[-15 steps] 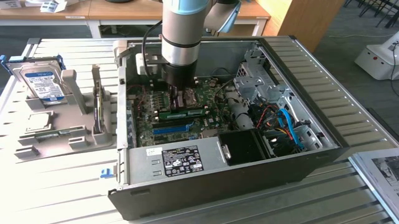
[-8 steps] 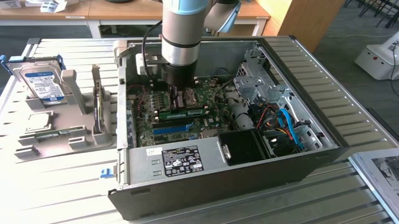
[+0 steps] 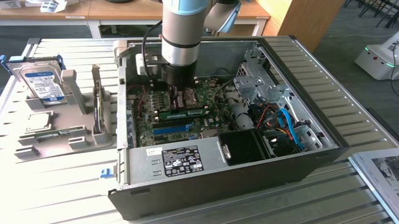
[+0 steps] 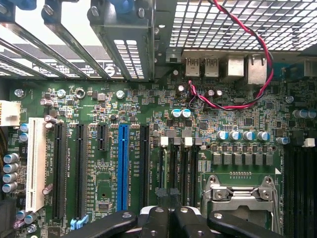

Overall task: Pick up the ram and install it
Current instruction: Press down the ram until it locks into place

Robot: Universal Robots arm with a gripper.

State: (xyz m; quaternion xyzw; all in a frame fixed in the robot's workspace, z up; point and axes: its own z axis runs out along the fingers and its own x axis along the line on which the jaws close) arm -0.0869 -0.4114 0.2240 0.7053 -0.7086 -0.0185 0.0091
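on the exterior view's left of the slatted worktop point(image 3: 62, 186) stands a grey holder point(image 3: 59, 126) with slots. a silver hard drive point(image 3: 42, 84) with a blue-white label stands upright at the holder's far left corner, and a thin dark piece stands on edge in a slot along its right side. a small blue clip point(image 3: 106, 173) lies on the worktop just beside the near left corner of the computer case point(image 3: 249, 182).

the open case sits near the middle of the worktop, its power supply point(image 3: 181, 161) with a white-lettered black label along the near edge. inside lies the green motherboard point(image 4: 233, 119), with a white slot point(image 4: 33, 163) at one side, black slots next to it and a bright blue slot strip point(image 4: 122, 166) among them. the ram point(image 3: 187, 112) lies flat and lengthwise in the row of memory slots, just beyond the blue strip in the exterior view, and looks seated in a slot.

the arm reaches down into the case from the far edge, and the gripper point(image 3: 177, 95) hangs right over the ram, at or just above its top edge; whether it touches cannot be told. the jaws are drawn together, with nothing seen between them. in the wrist view the black fingers point(image 4: 158, 223) meet beside the metal processor socket point(image 4: 237, 196). a red and black wire pair point(image 4: 247, 59) loops over the board near the rear ports. blue cables point(image 3: 290, 126) lie toward the case's right side.
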